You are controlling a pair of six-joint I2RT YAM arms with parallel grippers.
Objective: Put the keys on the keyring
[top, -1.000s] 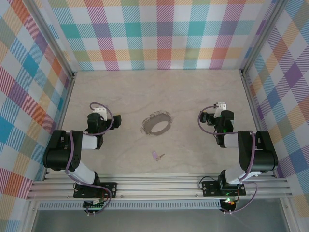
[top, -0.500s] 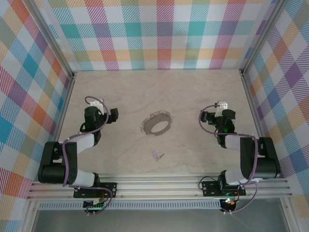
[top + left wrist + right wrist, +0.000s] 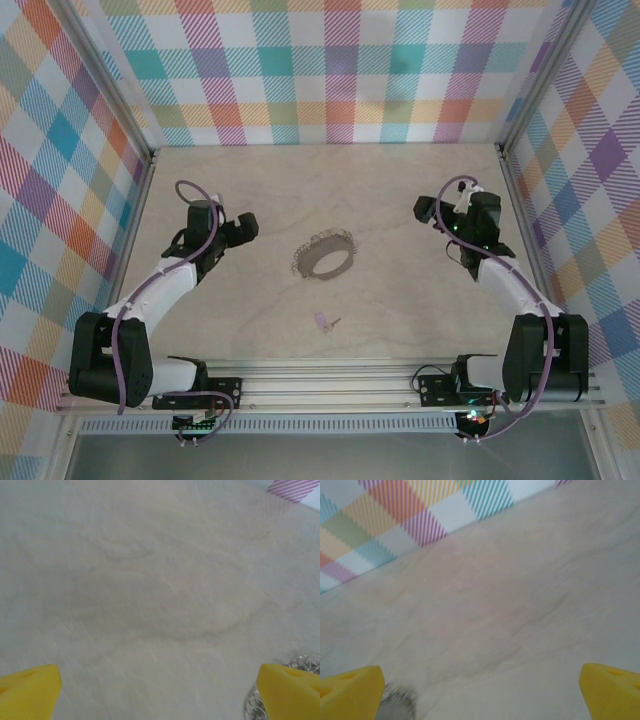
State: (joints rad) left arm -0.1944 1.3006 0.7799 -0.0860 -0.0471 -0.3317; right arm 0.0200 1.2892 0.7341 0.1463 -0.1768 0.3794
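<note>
Between left gripper (image 3: 245,229) & right gripper (image 3: 425,210), apart from both, lies the keyring (image 3: 303,264). Key (image 3: 321,321) lies near the ring on its near side, touching nothing. Both grippers' jaws spread wide, empty.

Left fingers (image 3: 27,692) and right fingers (image 3: 350,690) have both moved higher above table (image 3: 400,320)

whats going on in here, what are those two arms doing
Two robot arms are set to put a key on a keyring, but nothing is held yet. The left claw and right claw hover open on either side of the keyring. The lilac-headed key lies apart from it, closer to the near edge of the table.
</note>
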